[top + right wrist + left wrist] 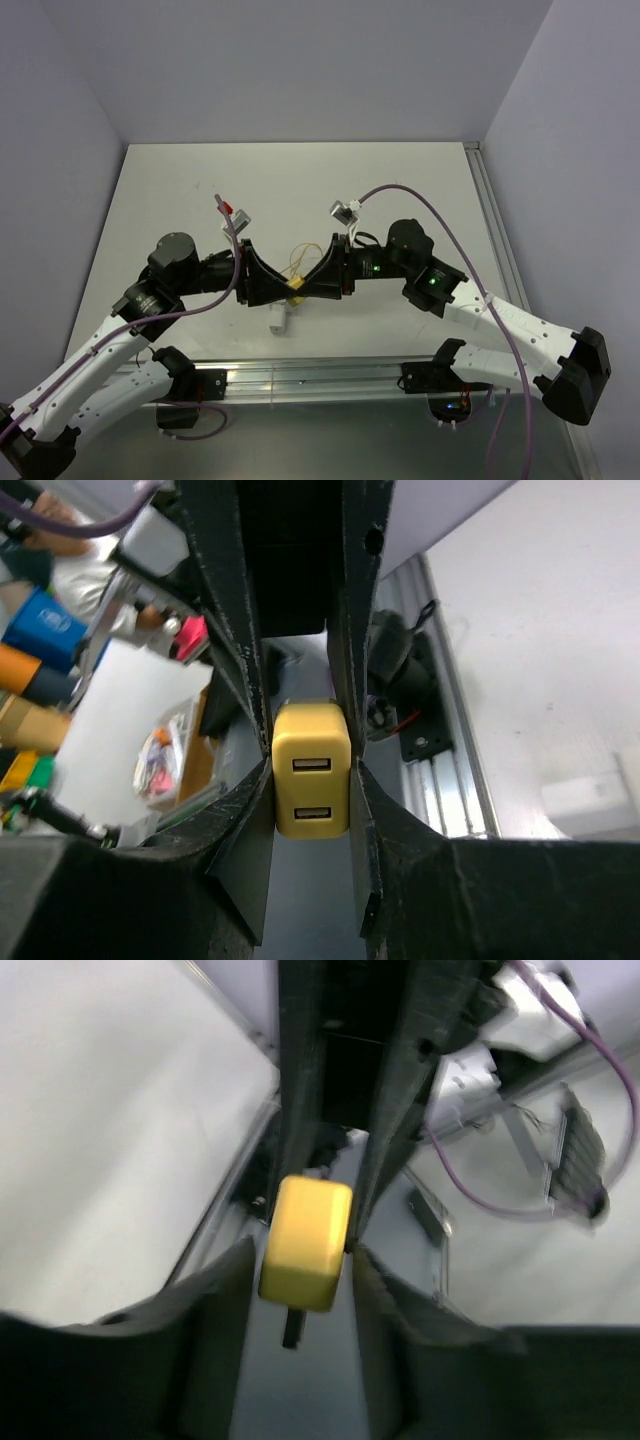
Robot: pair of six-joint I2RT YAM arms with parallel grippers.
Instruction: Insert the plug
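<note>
The plug (297,285) is a small yellow block held in the air between both grippers at the table's middle. In the right wrist view the plug (311,780) shows two USB slots, and my right gripper (311,775) is shut on its sides. In the left wrist view the plug (305,1243) shows a dark prong on its underside. My left gripper (303,1260) has its fingertips on either side of the plug with a thin gap on the left side, so it is open. In the top view the left gripper (291,285) and right gripper (304,284) meet tip to tip.
A small white block (278,318) lies just in front of the grippers and also shows in the right wrist view (590,795). A thin yellow wire loop (296,258) lies behind them. A red and white connector (232,213) and a grey connector (345,211) are mounted on the arms. A metal rail (320,375) runs along the near edge.
</note>
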